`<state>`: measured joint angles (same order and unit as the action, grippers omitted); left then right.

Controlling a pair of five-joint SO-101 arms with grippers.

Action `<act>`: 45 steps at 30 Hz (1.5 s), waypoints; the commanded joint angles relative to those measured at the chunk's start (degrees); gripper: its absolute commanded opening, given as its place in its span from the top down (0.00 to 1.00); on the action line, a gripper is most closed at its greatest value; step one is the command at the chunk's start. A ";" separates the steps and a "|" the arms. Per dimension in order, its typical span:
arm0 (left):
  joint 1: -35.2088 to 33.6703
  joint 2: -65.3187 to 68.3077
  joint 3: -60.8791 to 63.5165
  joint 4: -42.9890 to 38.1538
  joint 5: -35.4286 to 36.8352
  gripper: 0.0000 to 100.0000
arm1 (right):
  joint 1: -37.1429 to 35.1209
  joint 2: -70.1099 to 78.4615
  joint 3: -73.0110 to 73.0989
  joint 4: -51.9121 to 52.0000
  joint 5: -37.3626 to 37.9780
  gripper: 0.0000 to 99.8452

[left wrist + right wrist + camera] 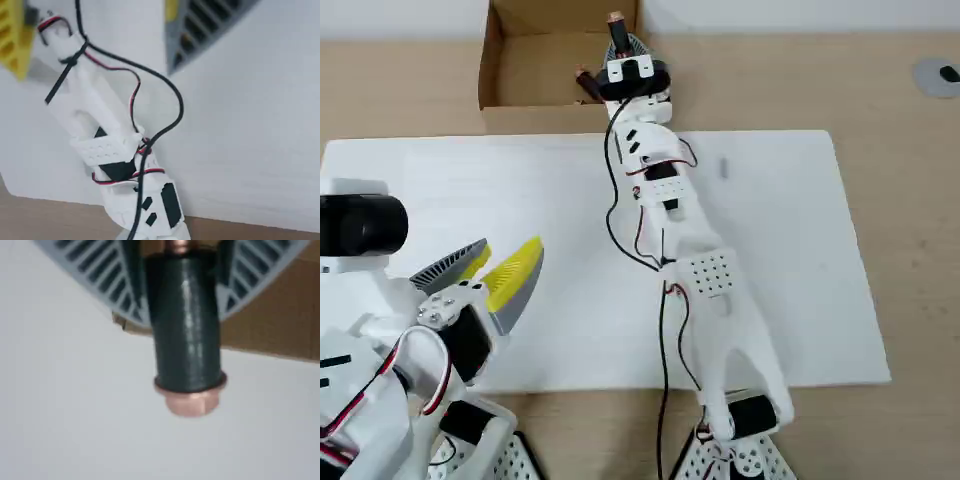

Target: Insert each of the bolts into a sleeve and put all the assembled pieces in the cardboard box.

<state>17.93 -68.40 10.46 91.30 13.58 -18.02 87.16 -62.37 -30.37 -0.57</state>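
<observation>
Wooden surface (905,200), white sheet (770,250), open brown cardboard box (535,60) at far edge. Right hand (620,40) pinches dark cylindrical sleeve (185,330) with copper bolt (189,402), over box. We judge it rigid, smooth, slip-prone: grip mid-sleeve. Left hand (495,265) spread, empty.

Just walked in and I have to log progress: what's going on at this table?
The right gripper is shut on a sleeve with a bolt through it, held at the right side of the box. Another piece seems to lie inside the box. The left gripper is open over the mat, near its own base, holding nothing.
</observation>
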 commanded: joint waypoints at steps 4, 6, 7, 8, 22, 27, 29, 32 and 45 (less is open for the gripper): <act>-0.53 0.66 -2.11 -1.05 0.35 0.80 | 0.75 4.35 -11.03 2.81 0.44 0.99; -0.53 0.66 -2.11 -1.05 0.35 0.80 | 0.75 5.93 -12.88 2.73 0.44 0.99; -0.53 0.66 -2.11 -1.05 0.35 0.80 | 0.84 6.64 -13.85 2.73 0.44 0.99; -0.53 0.66 -2.11 -1.05 0.35 0.80 | 0.84 7.16 -14.90 2.73 0.44 0.99; -0.53 0.57 -3.43 1.41 0.26 0.80 | 0.66 9.54 -18.86 10.46 0.35 0.99; -0.53 0.57 -5.19 2.46 0.26 0.80 | 0.66 10.59 -17.80 10.46 0.35 0.99; -0.53 0.57 -5.19 2.46 0.26 0.80 | 0.66 11.74 -17.63 10.29 0.62 0.99; -0.53 0.57 -4.92 2.46 0.26 0.80 | 0.66 13.14 -18.68 9.76 0.70 0.99; -0.53 0.57 -4.75 2.55 0.26 0.80 | 0.13 16.04 -20.79 9.76 0.70 0.92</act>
<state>17.93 -68.40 7.12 93.58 13.58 -17.93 101.49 -83.21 -20.88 -0.92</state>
